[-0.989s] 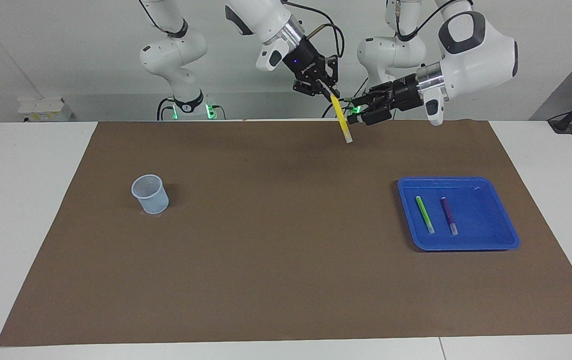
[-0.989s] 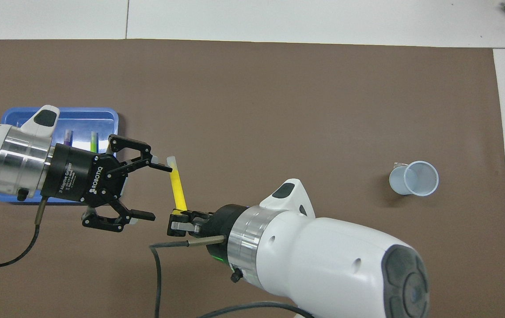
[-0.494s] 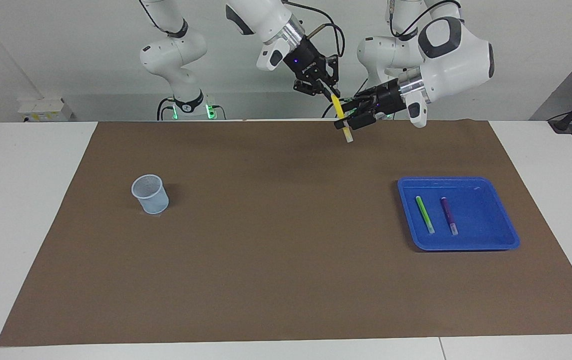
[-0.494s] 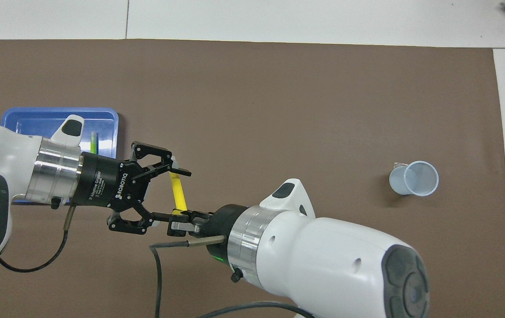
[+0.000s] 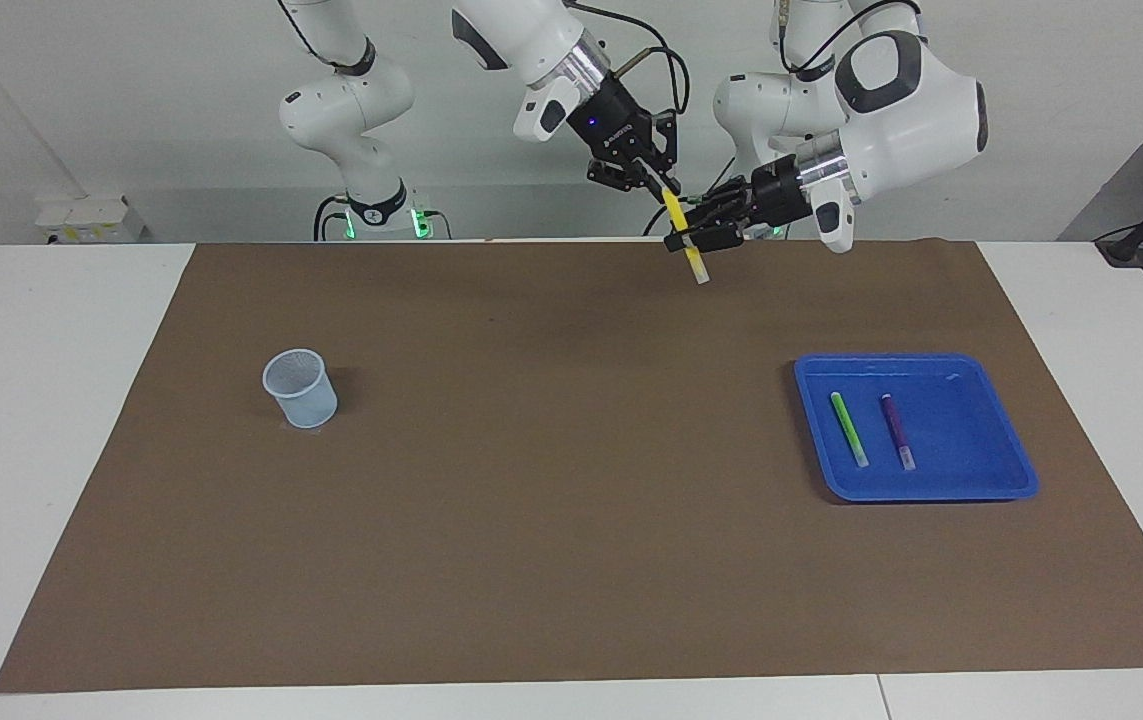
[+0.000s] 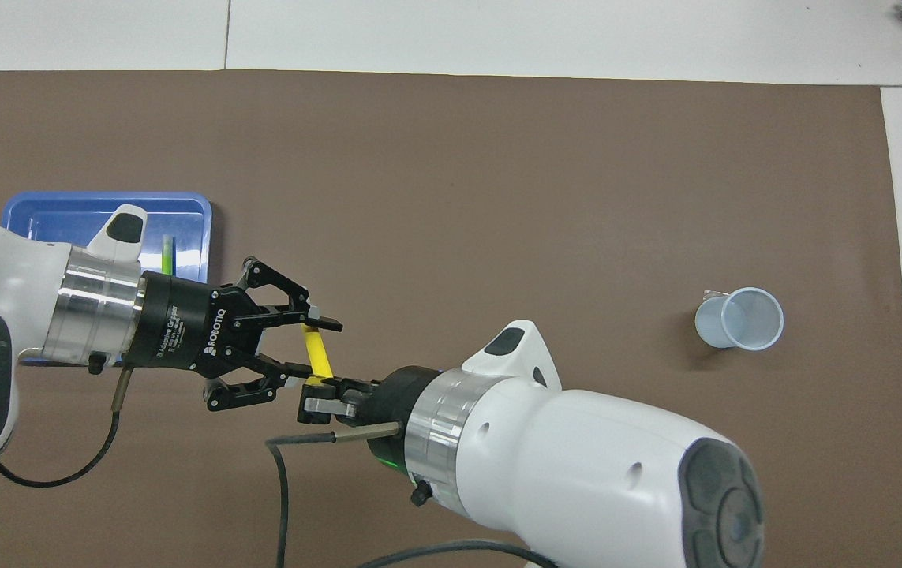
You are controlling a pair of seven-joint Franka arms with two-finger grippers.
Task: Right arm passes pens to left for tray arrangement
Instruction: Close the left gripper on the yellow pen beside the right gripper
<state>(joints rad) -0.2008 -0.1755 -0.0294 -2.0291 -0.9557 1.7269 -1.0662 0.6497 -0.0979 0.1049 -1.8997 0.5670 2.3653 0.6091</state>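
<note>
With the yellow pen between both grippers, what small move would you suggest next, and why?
Probably let the left gripper finish closing on the yellow pen before the right gripper lets go: its fingers flank the pen but look not quite shut, and the right alone holds it above the table.

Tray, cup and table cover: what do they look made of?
Tray: likely moulded plastic, glossy; uniform bright blue, rounded corners, raised rim, a small glint on the floor.
Cup: pale blue, probably plastic mesh; a fine grid shows on the wall, though this is not certain.
Table cover: matte brown sheet, paper or thin felt; flat, no shine, straight cut edges. Cannot tell which.
</note>
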